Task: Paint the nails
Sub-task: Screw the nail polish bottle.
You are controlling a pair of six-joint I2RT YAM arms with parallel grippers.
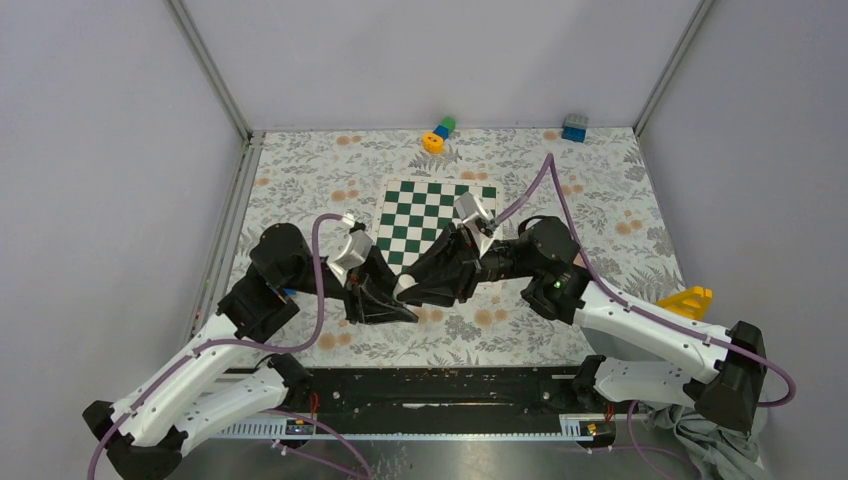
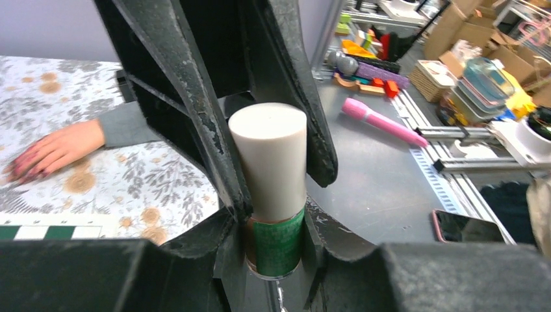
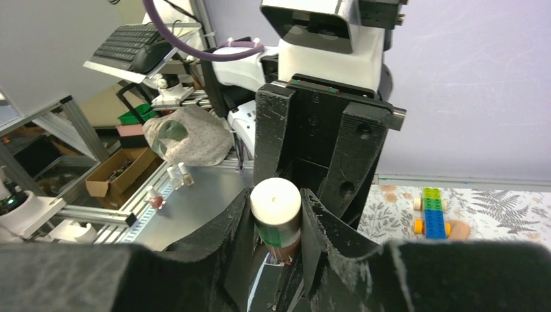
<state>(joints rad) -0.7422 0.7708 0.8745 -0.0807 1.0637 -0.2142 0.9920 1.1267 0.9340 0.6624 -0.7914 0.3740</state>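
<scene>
First, the top view. My left claw (image 1: 392,306) and my right claw (image 1: 415,287) meet tip to tip over the flowered cloth (image 1: 600,200), on the near side of a green-and-white chessboard (image 1: 432,214). What sits between them is too small to tell from here. Plain grey walls (image 1: 100,150) box in the table, and toy bricks (image 1: 438,133) lie at the far edge.

Left wrist view. My left claw is clenched on the body of a small bottle (image 2: 276,246) with a green label. Its smooth cream cap (image 2: 268,153), a plain cylinder, is uppermost in the frame. The right claw's scuffed black fingers (image 2: 195,123) flank that cap. The nails (image 2: 19,170), reddish-pink, sit at the left edge on a hand (image 2: 62,146) lying palm down on the cloth, well apart from the bottle. The hand's long axis runs from the grey sleeve (image 2: 127,123) leftward, fingertips pointing left. Beyond the cloth is a bare grey metal bench (image 2: 383,188) with a phone (image 2: 464,226) on it.

Right wrist view. My right claw grasps the cap, one finger pressed on each side. The left claw's blocky black body stands behind it. A keyboard (image 3: 127,45) rests on a shelf at upper left.
</scene>
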